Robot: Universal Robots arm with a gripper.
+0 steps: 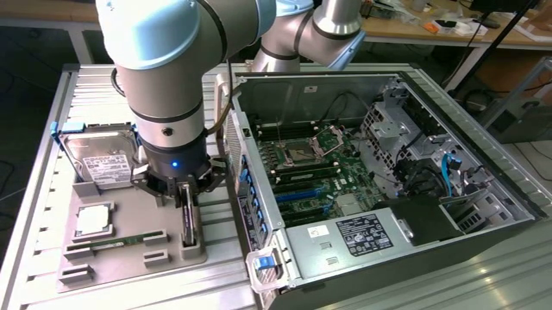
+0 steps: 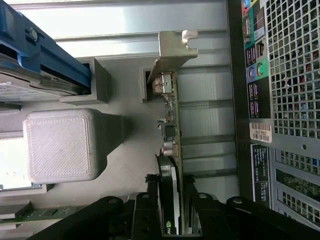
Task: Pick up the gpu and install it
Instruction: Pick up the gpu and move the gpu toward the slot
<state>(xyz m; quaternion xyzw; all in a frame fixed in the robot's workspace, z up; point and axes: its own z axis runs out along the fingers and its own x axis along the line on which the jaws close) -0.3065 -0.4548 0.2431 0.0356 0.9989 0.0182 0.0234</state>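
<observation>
The gpu [image 1: 188, 226] stands on its long edge in a slot of the grey tray [image 1: 129, 261], just beside the open computer case [image 1: 388, 161], on the exterior view's left of it. In the wrist view the gpu [image 2: 172, 125] runs away from me, with its silver bracket [image 2: 170, 50] at the far end. My end effector [image 1: 187, 201] is down over the card, and its fingers [image 2: 151, 192] sit narrow, one on each face. They press on it.

The case wall rises close on one side of the card. A grey block [image 2: 62, 145] of the tray stands on the other side, apart from it.

On the tray I count one gpu, one hard drive [image 1: 103, 161] with blue rails at the far end, one square processor [image 1: 93, 219] and one memory stick [image 1: 112, 244] near the front. There is one case, its side off and its board [image 1: 319, 174] showing. All of it rests on the slatted metal worktop [image 1: 52, 116].
</observation>
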